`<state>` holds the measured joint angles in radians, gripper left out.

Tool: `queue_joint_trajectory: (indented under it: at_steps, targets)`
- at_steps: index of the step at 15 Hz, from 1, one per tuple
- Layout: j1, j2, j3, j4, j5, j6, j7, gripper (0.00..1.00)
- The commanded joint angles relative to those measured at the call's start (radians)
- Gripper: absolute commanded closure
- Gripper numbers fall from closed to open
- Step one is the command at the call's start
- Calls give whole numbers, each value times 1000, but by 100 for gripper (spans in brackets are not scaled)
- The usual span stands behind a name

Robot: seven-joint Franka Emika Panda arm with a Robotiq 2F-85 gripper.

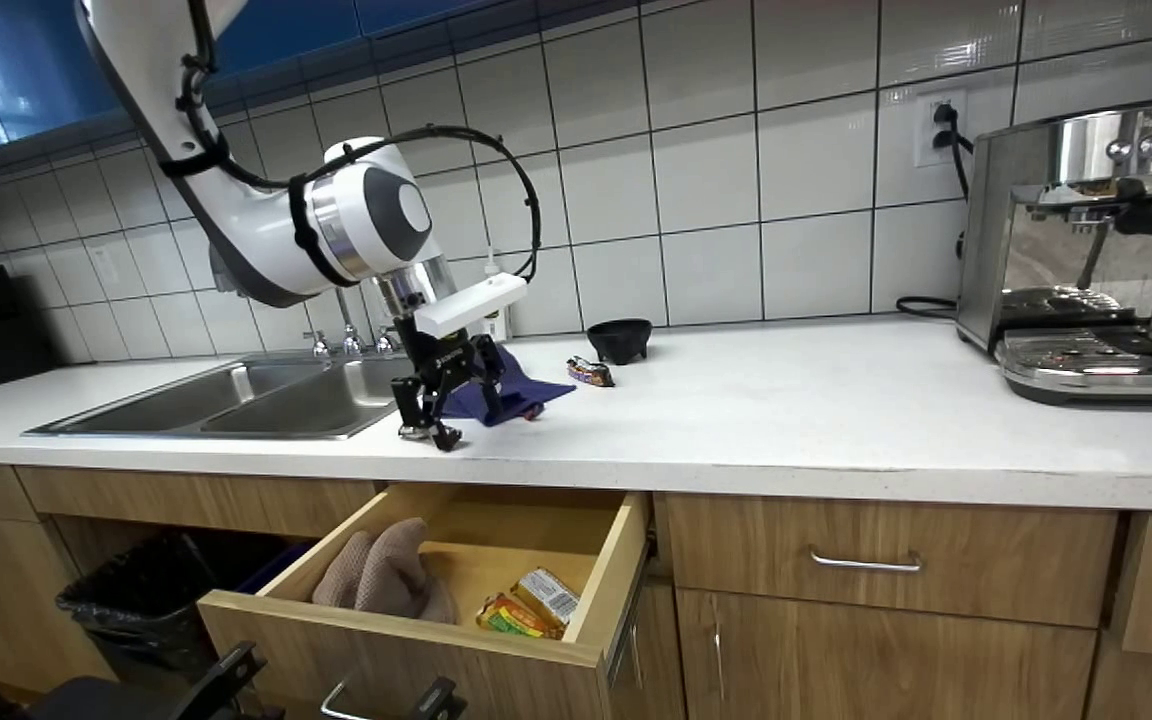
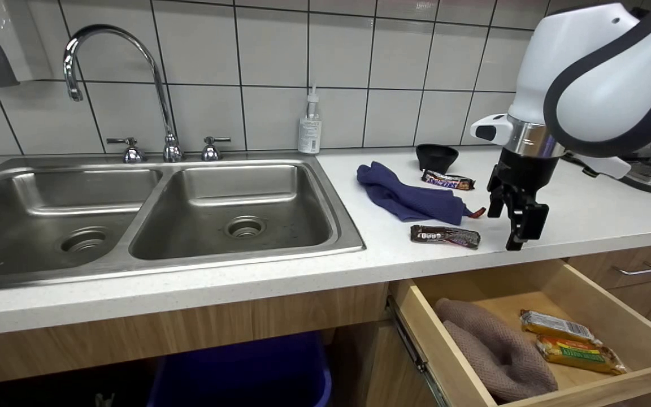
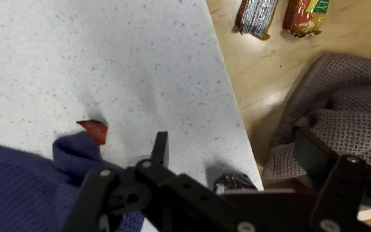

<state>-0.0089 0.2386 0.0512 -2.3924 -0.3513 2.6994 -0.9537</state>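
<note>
Dark-wrapped bar [image 2: 445, 236] on white counter [image 2: 602, 212], just beside the hand [image 2: 504, 230], jaws spread wide, released

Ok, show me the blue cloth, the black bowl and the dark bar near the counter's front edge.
Blue cloth [image 2: 411, 199]: in an exterior view, on its rumpled middle.
Black bowl [image 1: 620, 343]: in an exterior view, on its outer wall.
Dark bar [image 2: 445, 236]: in an exterior view, on its wrapper's middle.

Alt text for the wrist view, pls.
Open claw above the edge of a white counter, partly hiding a dark bar. At picture left, a blue cloth with a red wrapper tip at its edge; right, an open drawer holding a brown cloth and two wrapped bars.
</note>
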Motion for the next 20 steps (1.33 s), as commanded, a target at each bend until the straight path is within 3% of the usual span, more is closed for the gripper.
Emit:
queue_joint_trajectory:
  at_steps: [1,17,18,19,20]
  targets:
    - [19,9,27,35,11,-53,-15,0]
    - [54,139,86,189,20,-113,-30,0]
    - [53,145,89,195,23,-115,-35,25]
    - [55,149,89,203,20,-118,-33,26]
    - [55,152,90,208,21,-120,-33,35]
